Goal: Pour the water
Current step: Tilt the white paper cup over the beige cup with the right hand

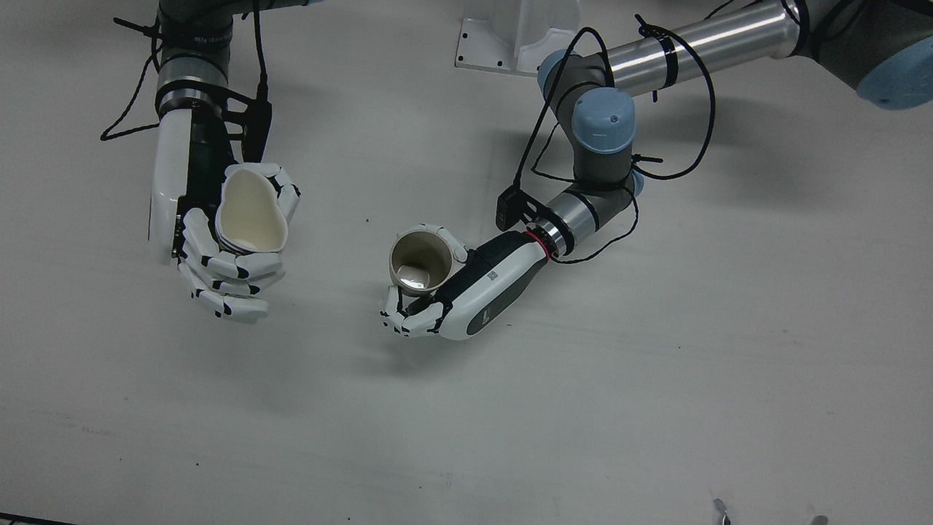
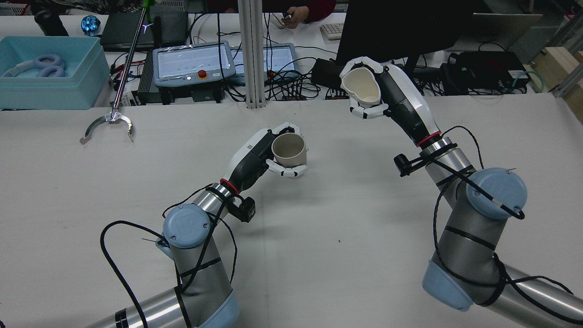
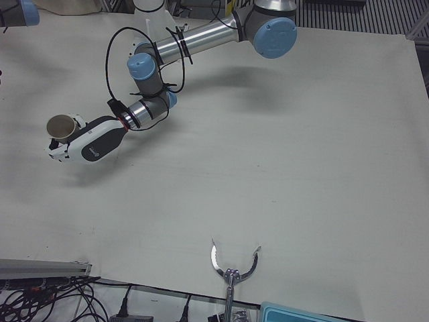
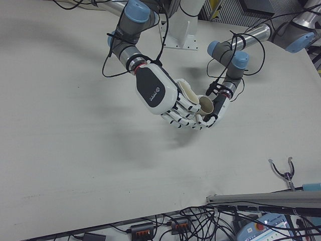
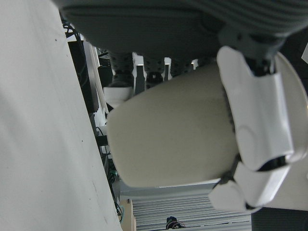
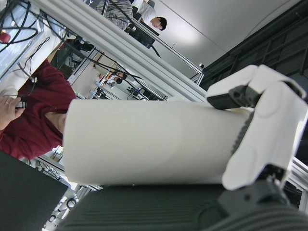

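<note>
My left hand is shut on a beige cup near the table's middle. The cup stands upright well above the surface, with a pale glint at its bottom. The rear view shows the same left hand and beige cup. My right hand is shut on a cream cup, squeezed out of round and held higher. In the rear view the right hand tilts the cream cup with its mouth toward the left side. The two cups are apart. Each hand view is filled by its own cup.
A metal claw tool lies on the table's far left. Beyond the far edge stand a teal bin, teach pendants, cables and a person in red. The white pedestal stands between the arms.
</note>
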Robot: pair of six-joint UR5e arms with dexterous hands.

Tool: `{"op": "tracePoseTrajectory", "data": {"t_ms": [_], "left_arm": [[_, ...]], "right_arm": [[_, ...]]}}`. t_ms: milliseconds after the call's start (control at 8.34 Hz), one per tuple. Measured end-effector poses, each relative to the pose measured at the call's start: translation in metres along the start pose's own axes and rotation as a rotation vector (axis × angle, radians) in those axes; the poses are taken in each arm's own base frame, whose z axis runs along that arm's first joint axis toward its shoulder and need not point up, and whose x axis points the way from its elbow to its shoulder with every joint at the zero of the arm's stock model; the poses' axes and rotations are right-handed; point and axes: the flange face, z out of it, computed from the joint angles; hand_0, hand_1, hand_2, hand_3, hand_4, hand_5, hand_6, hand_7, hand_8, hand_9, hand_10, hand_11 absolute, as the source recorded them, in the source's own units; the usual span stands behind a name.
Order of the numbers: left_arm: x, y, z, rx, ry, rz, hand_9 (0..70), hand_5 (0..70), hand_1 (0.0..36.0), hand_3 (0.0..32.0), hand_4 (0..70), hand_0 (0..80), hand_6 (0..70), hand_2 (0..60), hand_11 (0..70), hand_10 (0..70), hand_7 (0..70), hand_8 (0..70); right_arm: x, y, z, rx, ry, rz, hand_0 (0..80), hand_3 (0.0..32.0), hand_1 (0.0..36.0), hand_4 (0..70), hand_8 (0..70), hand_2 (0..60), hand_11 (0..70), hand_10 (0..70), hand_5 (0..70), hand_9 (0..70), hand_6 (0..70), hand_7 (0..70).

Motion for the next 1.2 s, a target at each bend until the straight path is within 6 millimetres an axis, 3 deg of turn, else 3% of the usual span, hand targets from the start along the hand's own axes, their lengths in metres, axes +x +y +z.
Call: {"op": "tracePoseTrajectory", "data": {"t_ms": [240, 360, 599, 719, 959, 1199], "left_arm": [[0.001, 0.018, 0.011, -0.017, 0.006, -0.009, 40.9, 70.0, 36.0, 0.0, 35.2, 54.8, 36.3, 60.0, 51.6, 35.1, 55.1, 33.4], [0.000, 0.023, 0.014, -0.022, 0.006, -0.012, 41.0, 70.0, 36.0, 0.0, 35.1, 54.8, 36.3, 60.0, 51.8, 35.3, 55.1, 33.4], [-0.001, 0.026, 0.015, -0.023, 0.006, -0.012, 41.5, 70.0, 36.0, 0.0, 35.3, 54.5, 36.8, 60.0, 52.6, 35.9, 55.4, 33.9], [-0.002, 0.027, 0.016, -0.024, 0.005, -0.013, 41.5, 70.0, 36.0, 0.0, 35.1, 54.4, 36.6, 60.0, 52.7, 36.0, 55.1, 33.8], [-0.001, 0.023, 0.015, -0.019, 0.005, -0.009, 41.3, 70.0, 36.0, 0.0, 35.1, 54.6, 36.5, 60.0, 52.5, 35.9, 55.0, 33.7], [0.006, 0.018, 0.015, -0.015, 0.009, -0.002, 41.2, 70.0, 36.0, 0.0, 35.0, 54.6, 36.4, 60.0, 52.4, 35.8, 54.7, 33.6]], "right_arm": [[-0.022, -0.009, 0.015, -0.014, -0.009, -0.143, 49.0, 0.0, 26.2, 21.8, 20.7, 60.0, 27.7, 17.9, 56.1, 29.3, 39.3, 47.1], [-0.029, 0.001, 0.026, -0.043, -0.016, -0.209, 48.9, 0.0, 26.0, 21.2, 20.2, 60.0, 27.2, 17.5, 54.9, 28.6, 38.4, 46.0], [-0.044, 0.042, 0.054, -0.129, -0.017, -0.354, 49.8, 0.0, 27.5, 20.4, 17.9, 60.0, 24.1, 15.3, 55.7, 25.4, 37.0, 44.0], [-0.051, 0.057, 0.059, -0.160, -0.020, -0.395, 48.8, 0.0, 26.3, 18.7, 17.7, 60.0, 24.6, 15.7, 52.1, 25.1, 35.7, 41.7], [-0.081, 0.075, 0.046, -0.196, -0.006, -0.511, 48.7, 0.0, 26.5, 19.1, 17.4, 60.0, 23.9, 15.2, 53.6, 24.7, 35.4, 41.6], [-0.103, 0.067, 0.033, -0.200, 0.006, -0.572, 48.9, 0.0, 26.5, 19.3, 17.4, 60.0, 23.7, 15.1, 53.6, 24.6, 35.2, 40.9]]}}
